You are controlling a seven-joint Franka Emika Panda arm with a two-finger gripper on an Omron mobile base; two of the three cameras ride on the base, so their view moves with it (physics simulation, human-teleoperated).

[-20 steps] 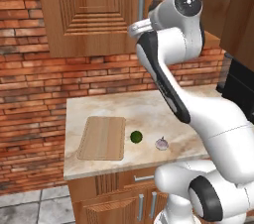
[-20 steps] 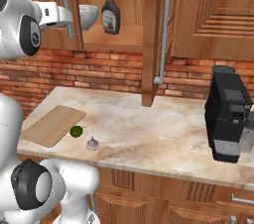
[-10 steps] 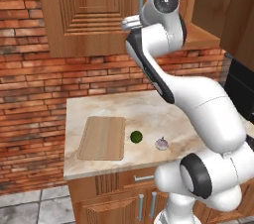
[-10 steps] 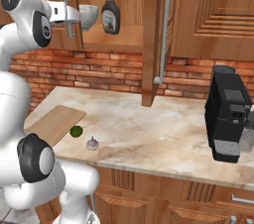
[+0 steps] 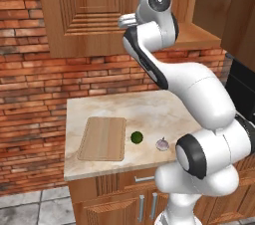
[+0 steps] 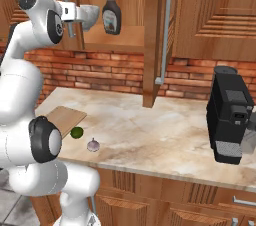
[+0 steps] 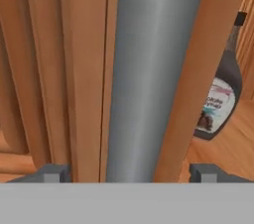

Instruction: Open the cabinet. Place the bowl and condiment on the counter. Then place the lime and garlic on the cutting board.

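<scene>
The cabinet's right door (image 6: 151,45) stands swung out edge-on. Its left door (image 5: 89,10) faces the room. My gripper (image 7: 126,171) is open, and the left door's grey bar handle (image 7: 149,69) stands close between its fingertips. From the right base view the gripper (image 6: 79,14) hangs right beside that handle (image 6: 64,5). On the shelf inside sit the white bowl (image 6: 91,15) and the dark condiment bottle (image 6: 111,12), also visible past the handle (image 7: 218,104). On the counter (image 5: 149,114) lie the lime (image 5: 136,137), the garlic (image 5: 162,144) and the cutting board (image 5: 103,138).
A black coffee machine (image 6: 230,120) stands at the counter's right end. The open right door and its long handle (image 6: 165,35) jut out over the middle of the counter. A brick wall backs the worktop, and low cabinets run beneath it.
The arm's upper joints have swung left and turned. The hand has stayed near the left door's handle, in front of the bowl. Things on the counter have not moved.
</scene>
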